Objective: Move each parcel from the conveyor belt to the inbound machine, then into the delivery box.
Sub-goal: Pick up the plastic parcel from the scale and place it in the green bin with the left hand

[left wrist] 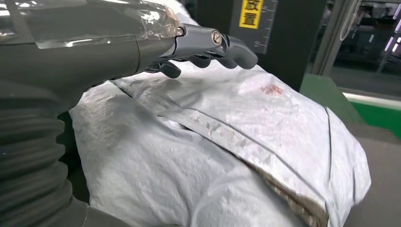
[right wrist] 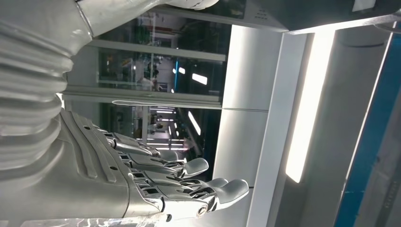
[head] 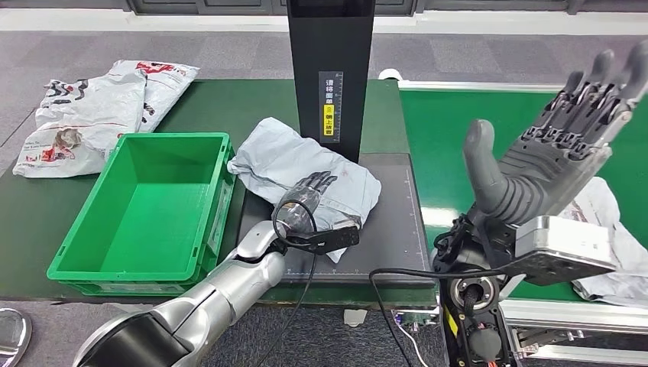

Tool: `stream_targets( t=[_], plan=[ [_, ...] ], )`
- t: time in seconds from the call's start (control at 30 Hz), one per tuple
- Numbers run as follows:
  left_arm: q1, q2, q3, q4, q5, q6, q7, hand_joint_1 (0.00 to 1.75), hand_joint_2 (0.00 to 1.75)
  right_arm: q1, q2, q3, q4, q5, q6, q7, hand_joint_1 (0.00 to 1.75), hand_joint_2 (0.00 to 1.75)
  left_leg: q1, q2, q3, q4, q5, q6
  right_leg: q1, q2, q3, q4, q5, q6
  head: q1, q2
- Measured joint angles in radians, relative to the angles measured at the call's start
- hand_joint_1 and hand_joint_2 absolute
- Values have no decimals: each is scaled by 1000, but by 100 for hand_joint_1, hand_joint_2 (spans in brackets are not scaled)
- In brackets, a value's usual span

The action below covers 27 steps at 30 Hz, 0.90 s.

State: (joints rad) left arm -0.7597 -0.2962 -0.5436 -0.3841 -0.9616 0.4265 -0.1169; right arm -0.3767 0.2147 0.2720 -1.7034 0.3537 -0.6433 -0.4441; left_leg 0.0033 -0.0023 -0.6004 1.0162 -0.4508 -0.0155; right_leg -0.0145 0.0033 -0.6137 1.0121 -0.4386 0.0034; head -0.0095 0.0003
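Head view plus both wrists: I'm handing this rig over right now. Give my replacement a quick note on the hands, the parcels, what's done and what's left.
Left hand: resting on the grey parcel; a closed grip cannot be confirmed.
Right hand: raised, fingers spread, holding nothing.
The grey parcel lies on the inbound machine's black platform, at the foot of its post.
Green delivery box: nothing inside.
Another parcel waits on the conveyor belt.
White bags lie beyond the box.
Done: first parcel reached the machine.
Left: move it into the box, then handle the belt parcel.

Head view looks down over the table; left wrist close above the same grey parcel (head: 306, 172); right wrist faces outward.
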Motion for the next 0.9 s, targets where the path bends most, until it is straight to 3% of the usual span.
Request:
stream_targets(
  t=[0.23, 0.27, 0.37, 0.4, 0.67, 0.9],
  plan=[
    [-12, -2, -29, 28, -10, -1, 11, 0, 175, -7, 0, 0, 1, -1, 0, -2, 0, 175, 0, 0, 0, 0, 0, 0, 0, 0, 0, 0, 0, 0, 0, 0],
    [-12, -2, -30, 30, -10, -1, 12, 10, 175, -7, 0, 0, 1, -1, 0, -2, 0, 175, 0, 0, 0, 0, 0, 0, 0, 0, 0, 0, 0, 0, 0, 0],
    [-14, -2, -36, 37, -24, -2, 23, 141, 175, -7, 1, 0, 1, -2, 0, -3, 0, 175, 0, 0, 0, 0, 0, 0, 0, 0, 0, 0, 0, 0, 0, 0],
    [-14, -2, -38, 38, -33, -4, 31, 175, 175, -7, 1, 0, 1, -3, 0, -4, 0, 175, 0, 0, 0, 0, 0, 0, 0, 0, 0, 0, 0, 0, 0, 0],
    [-29, 0, -75, 51, -126, -67, 96, 175, 175, -7, 3, 0, 4, -23, 0, -25, 0, 175, 0, 0, 0, 0, 0, 0, 0, 0, 1, 0, 0, 0, 0, 0],
    [-53, 8, -88, 60, -152, -140, 104, 175, 175, -6, 3, 0, 6, -34, 1, -41, 0, 175, 0, 0, 2, 0, 0, 0, 0, 0, 2, 0, 0, 0, 0, 0]
  ],
)
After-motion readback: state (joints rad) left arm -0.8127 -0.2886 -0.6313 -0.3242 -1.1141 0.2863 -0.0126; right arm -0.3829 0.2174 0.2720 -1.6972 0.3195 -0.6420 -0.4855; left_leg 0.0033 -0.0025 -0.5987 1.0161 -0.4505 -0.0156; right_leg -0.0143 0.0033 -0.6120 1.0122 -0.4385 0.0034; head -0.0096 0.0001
